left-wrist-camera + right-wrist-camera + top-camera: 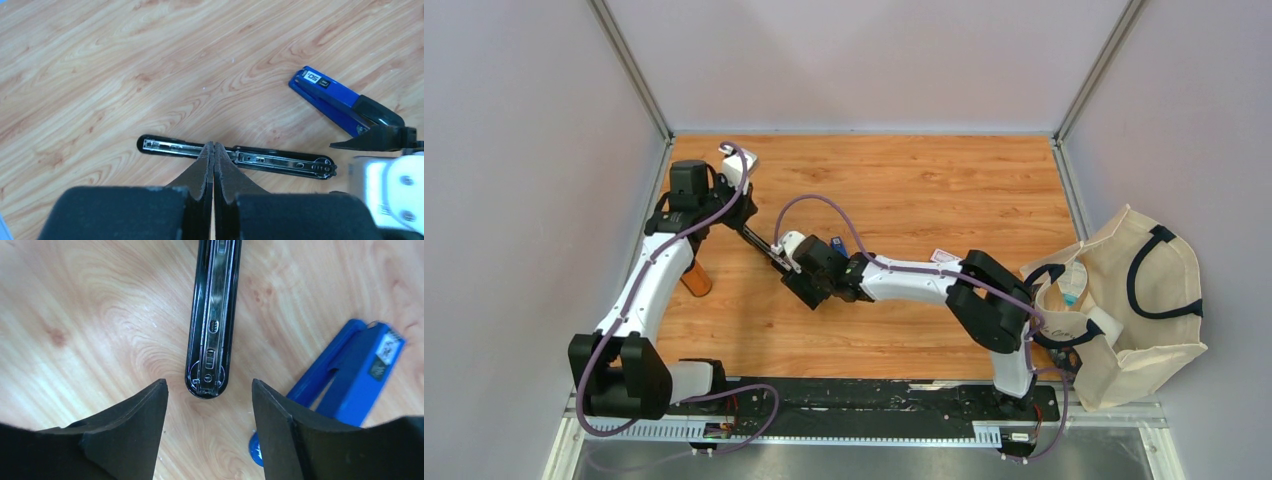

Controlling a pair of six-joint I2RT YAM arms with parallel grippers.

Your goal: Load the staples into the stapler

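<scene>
Pressed flat together, the fingers of the left gripper leave only a hairline seam between them. Their tips hover well above the black stapler, about halfway along it. They pinch no part of it.

That stapler lies opened out flat on the wooden worktop, left of the middle, between the two arms. It is long and slim, with a glossy black shell with rounded ends. A bright metal channel runs its whole length, facing up, with small slots and rivets showing in it. Whether any staples sit in the channel cannot be told.

In the right wrist view, the right gripper is spread wide, one finger on either side of the stapler's rounded end and neither one touching it.

Just beside it lies a blue stapler, shorter and thicker, its two halves parted in a narrow wedge, with a small white label near the tip.

A tiny white box with a pink label sits right of the middle, close to the right arm. A cream cloth bag with dark handles slumps over the right edge.
</scene>
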